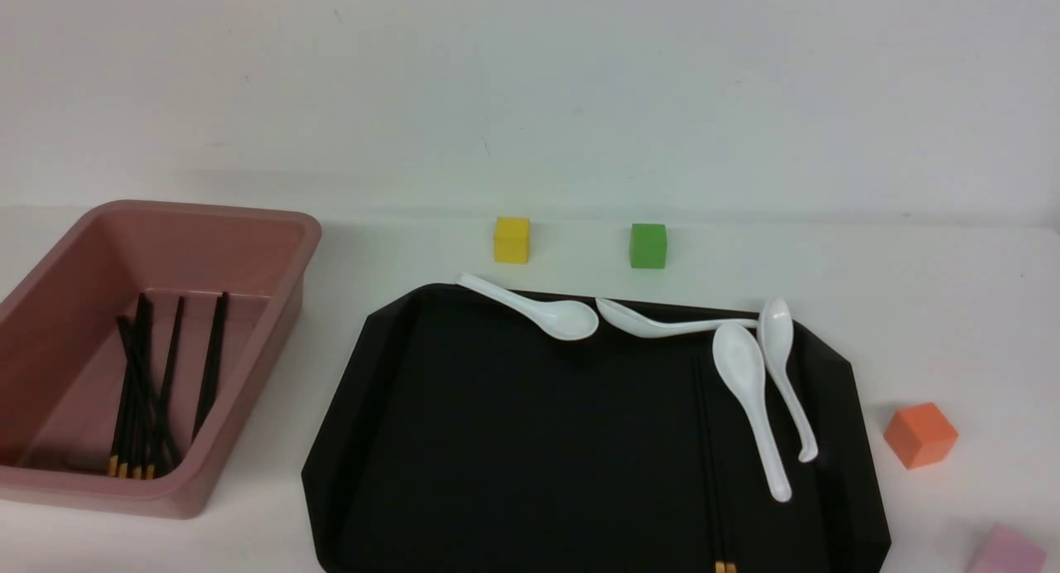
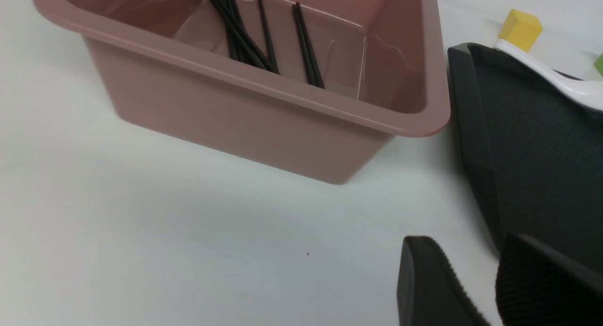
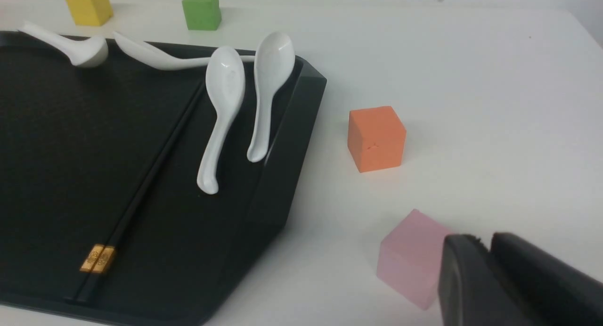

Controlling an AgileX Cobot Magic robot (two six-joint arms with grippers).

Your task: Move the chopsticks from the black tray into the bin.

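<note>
Two black chopsticks [image 1: 708, 440] with gold ends lie side by side on the right part of the black tray [image 1: 497, 440], next to the spoons; they also show in the right wrist view [image 3: 150, 175]. Several more chopsticks [image 1: 141, 391] lie in the pink bin [image 1: 207, 211] at the left, also in the left wrist view [image 2: 245, 38]. My left gripper [image 2: 466, 250] is open and empty, over the table between the bin [image 2: 235, 123] and the tray [image 2: 541, 151]. My right gripper [image 3: 485, 241] is slightly open and empty, to the right of the tray [image 3: 56, 142]. Neither gripper shows in the front view.
Several white spoons [image 1: 745, 374] lie along the tray's far and right sides. A yellow block [image 1: 512, 240] and a green block [image 1: 648, 246] stand behind the tray. An orange block [image 1: 919, 434] and a pink block [image 3: 410, 257] stand to its right, the pink one beside my right gripper.
</note>
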